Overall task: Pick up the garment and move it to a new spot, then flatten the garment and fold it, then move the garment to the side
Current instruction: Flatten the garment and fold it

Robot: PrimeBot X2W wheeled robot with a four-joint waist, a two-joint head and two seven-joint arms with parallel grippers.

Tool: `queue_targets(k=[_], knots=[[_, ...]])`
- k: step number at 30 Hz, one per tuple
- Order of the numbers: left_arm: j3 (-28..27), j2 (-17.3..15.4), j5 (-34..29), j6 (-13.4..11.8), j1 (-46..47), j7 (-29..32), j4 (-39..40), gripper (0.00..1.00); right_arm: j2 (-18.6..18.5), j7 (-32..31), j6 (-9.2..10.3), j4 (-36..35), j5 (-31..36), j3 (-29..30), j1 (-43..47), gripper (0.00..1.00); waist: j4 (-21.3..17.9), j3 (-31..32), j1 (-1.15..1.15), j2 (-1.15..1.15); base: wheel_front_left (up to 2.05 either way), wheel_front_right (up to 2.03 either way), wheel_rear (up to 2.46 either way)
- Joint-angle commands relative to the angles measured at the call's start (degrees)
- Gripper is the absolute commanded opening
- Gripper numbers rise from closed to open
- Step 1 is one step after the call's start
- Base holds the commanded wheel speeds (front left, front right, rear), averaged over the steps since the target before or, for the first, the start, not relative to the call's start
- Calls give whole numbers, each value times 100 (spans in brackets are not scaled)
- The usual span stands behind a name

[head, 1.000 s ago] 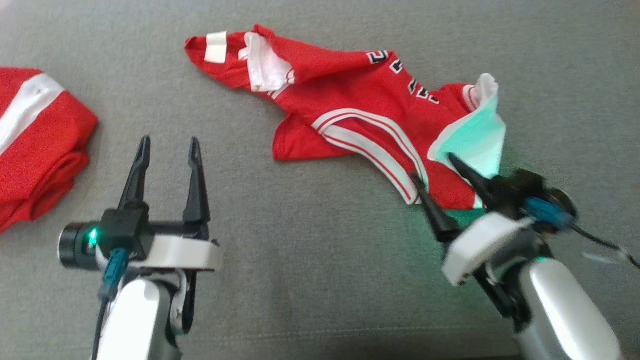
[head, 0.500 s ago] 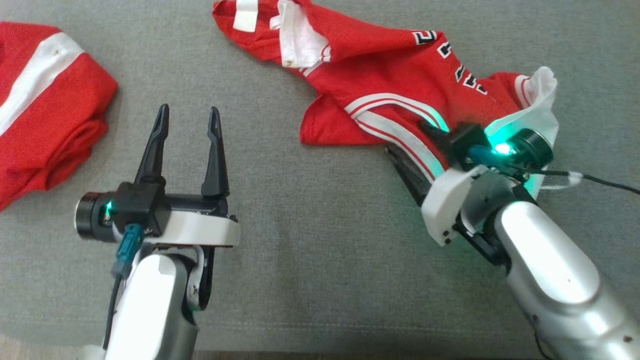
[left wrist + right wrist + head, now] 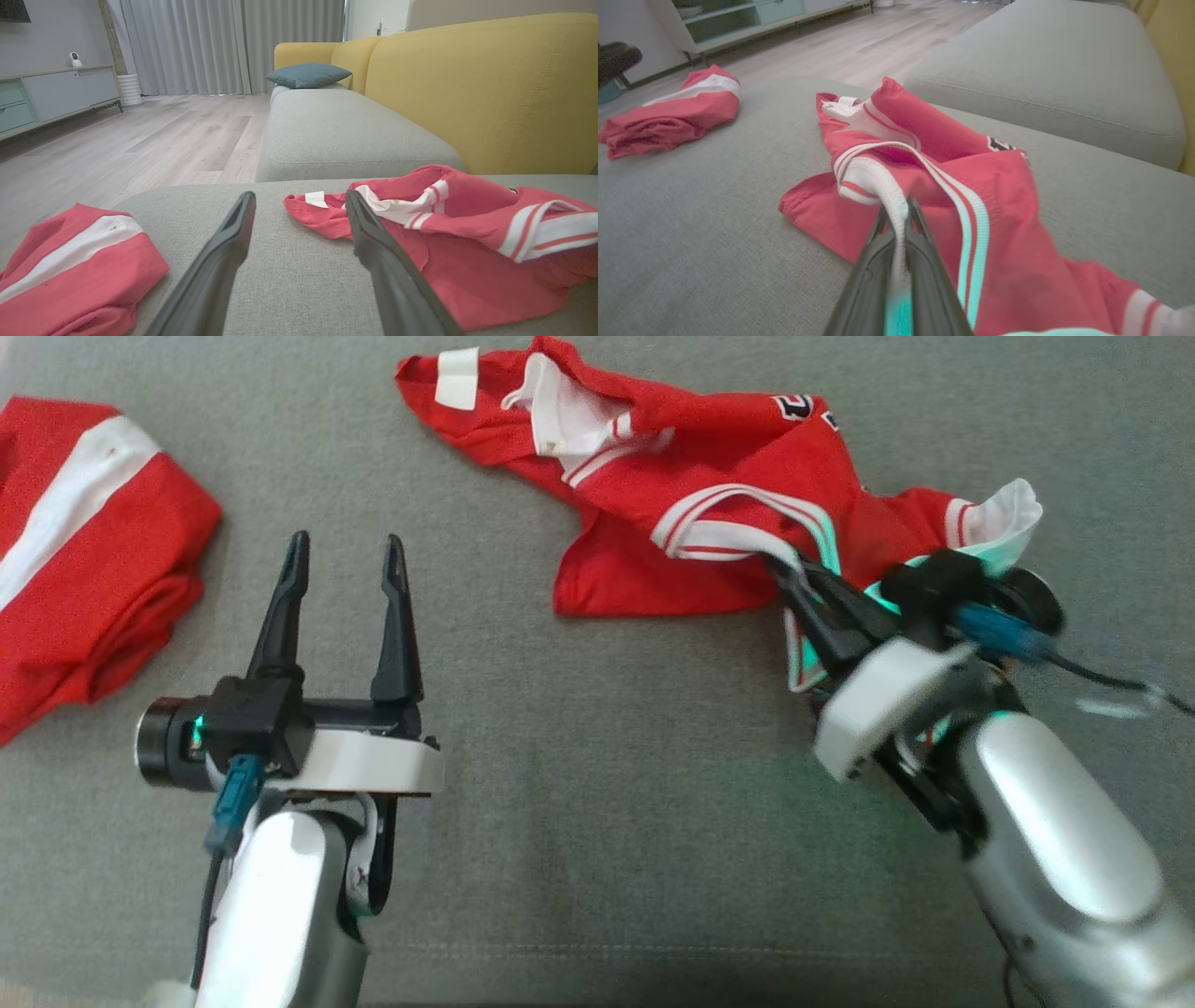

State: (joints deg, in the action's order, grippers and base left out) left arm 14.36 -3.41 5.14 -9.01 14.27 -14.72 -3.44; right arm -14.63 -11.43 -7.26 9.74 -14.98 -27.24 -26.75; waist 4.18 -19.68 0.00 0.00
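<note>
Pinching the white ribbed trim (image 3: 871,179) of the red garment (image 3: 672,485), our right gripper (image 3: 896,212) is clamped on that edge, with the rest of the garment trailing ahead of it on the grey cushion (image 3: 597,784). We judge the cloth light, limp and slick, so it will sag and drag rather than lift whole; a banded edge is the sound hold, though how many layers are caught we cannot tell. Our left gripper (image 3: 344,546) hangs spread and empty, the garment off to its right.
</note>
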Motion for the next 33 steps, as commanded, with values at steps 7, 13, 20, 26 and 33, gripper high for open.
queue_targets(k=[7, 13, 20, 26, 33], knots=[[-307, -107, -61, 21, -77, -28, 222, 100, -46, 184, -23, -1260, -321, 966, 954, 0, -263, 176, 0, 0, 0, 0, 0], [-342, -127, -80, 32, -144, -28, 222, 100, 66, 93, -23, -1704, -415, 2081, 1578, 0, -397, 224, 0, 0, 0, 0, 0], [-362, -135, -77, 58, -174, -28, 209, 100, 117, -79, -23, -1266, -604, 3465, 1942, 0, -444, 223, 0, 0, 0, 0, 0], [-355, -132, -77, 80, -146, -28, 192, 100, 61, -117, -23, -539, -657, 3895, 1842, 0, -422, 176, 0, 0, 0, 0, 0], [-375, -129, -74, 64, -197, -28, 151, 100, 134, 264, -23, -159, -430, 3624, 1674, 100, -436, 201, 0, 0, 0, 0, 0]])
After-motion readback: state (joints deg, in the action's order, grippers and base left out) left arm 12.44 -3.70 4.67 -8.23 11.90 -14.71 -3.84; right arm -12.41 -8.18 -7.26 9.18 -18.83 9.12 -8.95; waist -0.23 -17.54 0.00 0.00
